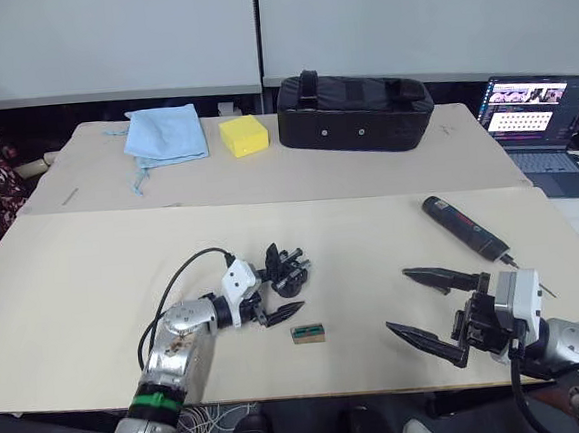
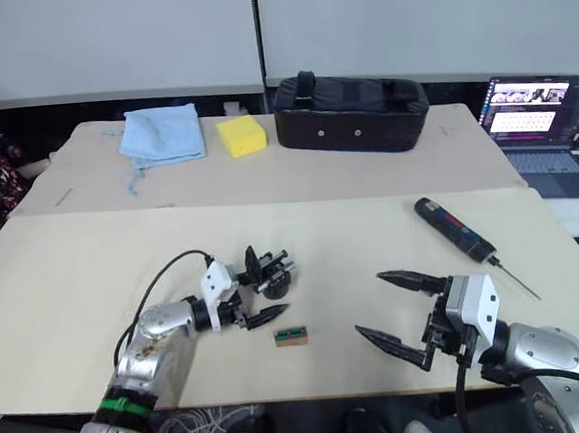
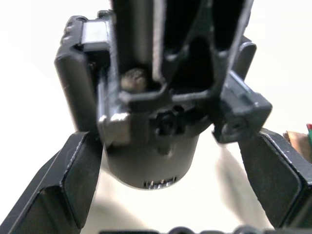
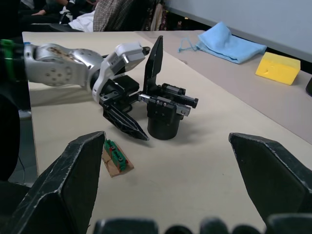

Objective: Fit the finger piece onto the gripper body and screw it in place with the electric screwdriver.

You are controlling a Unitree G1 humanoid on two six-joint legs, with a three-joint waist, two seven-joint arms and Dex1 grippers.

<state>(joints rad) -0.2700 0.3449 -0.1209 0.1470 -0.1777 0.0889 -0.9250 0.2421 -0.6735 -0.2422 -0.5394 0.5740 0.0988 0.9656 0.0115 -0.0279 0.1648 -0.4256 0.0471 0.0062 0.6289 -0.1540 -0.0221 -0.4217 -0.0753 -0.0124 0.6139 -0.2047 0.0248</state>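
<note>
Fingers of the left gripper (image 1: 278, 288) stand spread around the chunky black plastic gripper body (image 1: 288, 268) at mid-table, the right gripper (image 1: 427, 306) gapes released at near right, and the black pen-shaped electric screwdriver (image 1: 466, 230) lies beyond it.

Blue cloth (image 1: 167, 134), yellow sponge (image 1: 243, 135), black bag (image 1: 353, 110).

I can make out the finger piece. The gripper body (image 3: 161, 122) runs off my left wrist view. The laptop (image 1: 544, 136) is cut off at the edge.
</note>
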